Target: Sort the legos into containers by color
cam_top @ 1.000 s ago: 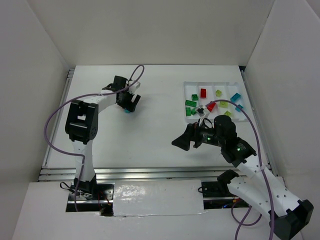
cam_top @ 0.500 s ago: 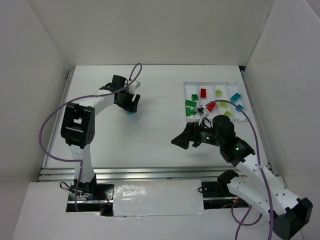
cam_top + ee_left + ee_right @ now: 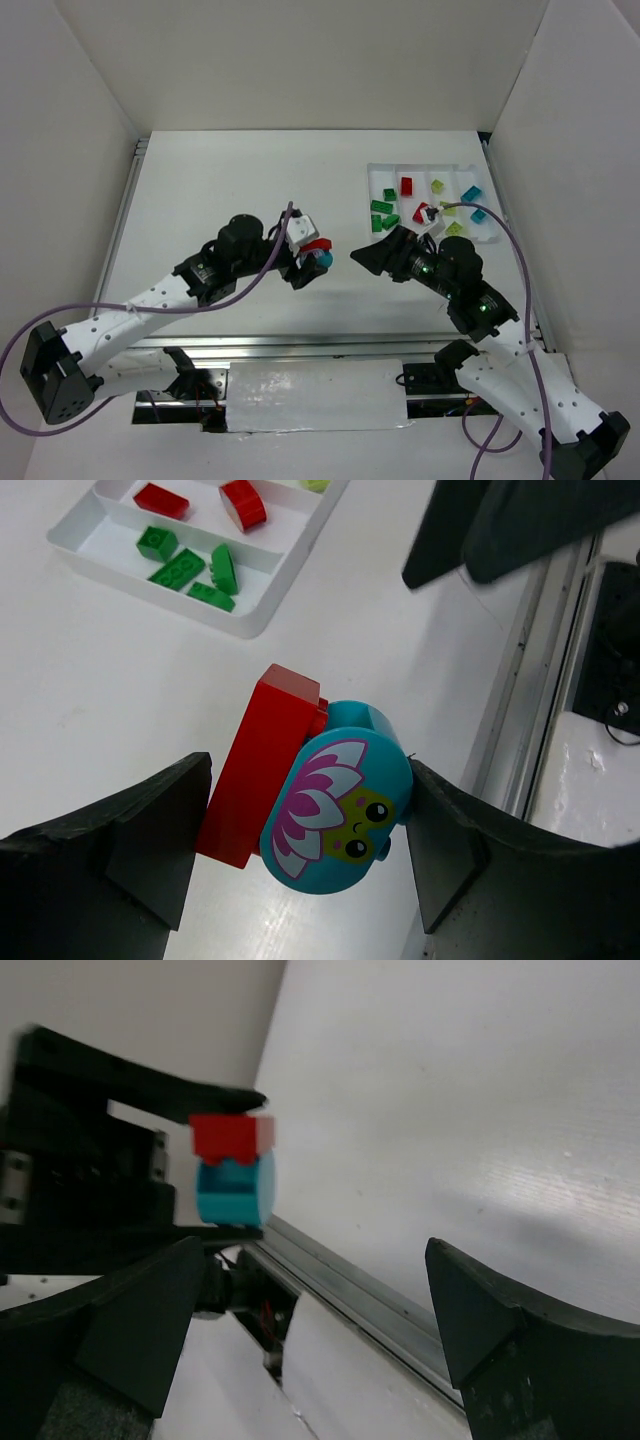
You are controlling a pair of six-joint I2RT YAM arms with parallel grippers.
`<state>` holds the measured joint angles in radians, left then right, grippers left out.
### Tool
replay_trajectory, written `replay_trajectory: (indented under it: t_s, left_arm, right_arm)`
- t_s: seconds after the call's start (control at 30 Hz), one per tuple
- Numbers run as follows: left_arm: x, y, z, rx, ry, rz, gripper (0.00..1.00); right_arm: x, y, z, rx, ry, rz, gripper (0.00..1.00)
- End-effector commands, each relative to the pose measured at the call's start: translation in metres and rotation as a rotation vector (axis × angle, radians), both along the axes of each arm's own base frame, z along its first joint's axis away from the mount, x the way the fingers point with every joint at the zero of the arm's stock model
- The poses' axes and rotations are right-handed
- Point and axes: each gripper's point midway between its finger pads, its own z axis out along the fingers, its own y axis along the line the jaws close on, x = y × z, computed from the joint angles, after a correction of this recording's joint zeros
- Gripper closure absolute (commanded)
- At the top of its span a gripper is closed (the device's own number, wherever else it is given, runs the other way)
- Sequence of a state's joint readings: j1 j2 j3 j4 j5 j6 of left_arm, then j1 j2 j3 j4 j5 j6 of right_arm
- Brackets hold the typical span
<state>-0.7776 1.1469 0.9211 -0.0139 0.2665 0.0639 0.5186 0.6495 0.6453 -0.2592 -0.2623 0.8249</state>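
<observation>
My left gripper (image 3: 308,258) is shut on a stacked pair, a red brick (image 3: 258,767) joined to a teal-blue brick (image 3: 338,805) with a flower face, held above the table centre (image 3: 305,830). My right gripper (image 3: 362,258) is open and empty just right of it, jaws wide (image 3: 320,1330). The pair shows in the right wrist view (image 3: 232,1172). The white tray (image 3: 420,169) at the far right holds dark green bricks (image 3: 381,215), red bricks (image 3: 407,185), yellow-green bricks (image 3: 437,186) and teal-blue bricks (image 3: 471,193), each colour in its own compartment. The tray also shows in the left wrist view (image 3: 252,628).
A metal rail (image 3: 300,345) runs along the table's near edge. White walls enclose the table on three sides. Purple cables (image 3: 200,305) trail from both arms. The right gripper's black body (image 3: 500,525) hangs at the upper right of the left wrist view.
My left arm has swung from the far left-centre of the table to the middle, carrying the red and teal-blue pair. My right gripper has shifted slightly farther from the near edge, facing it.
</observation>
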Motion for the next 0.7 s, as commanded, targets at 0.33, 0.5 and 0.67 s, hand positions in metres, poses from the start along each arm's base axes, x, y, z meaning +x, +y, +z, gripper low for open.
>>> replay_trajectory:
  t_s: [0.33,0.5,0.67]
  left_arm:
    - [-0.057,-0.027,0.033,-0.14,-0.109,-0.117,1.0]
    - [-0.056,-0.031,0.046,-0.156,-0.124,-0.107,1.0]
    - [-0.053,-0.034,0.051,-0.158,-0.127,-0.103,1.0]
  right_arm:
    - [-0.019,0.032,0.028,0.158,-0.047,0.112,0.11]
    - [-0.028,0.053,0.017,0.117,-0.009,0.159,0.11]
    - [-0.041,0.072,0.007,0.105,0.009,0.212,0.14]
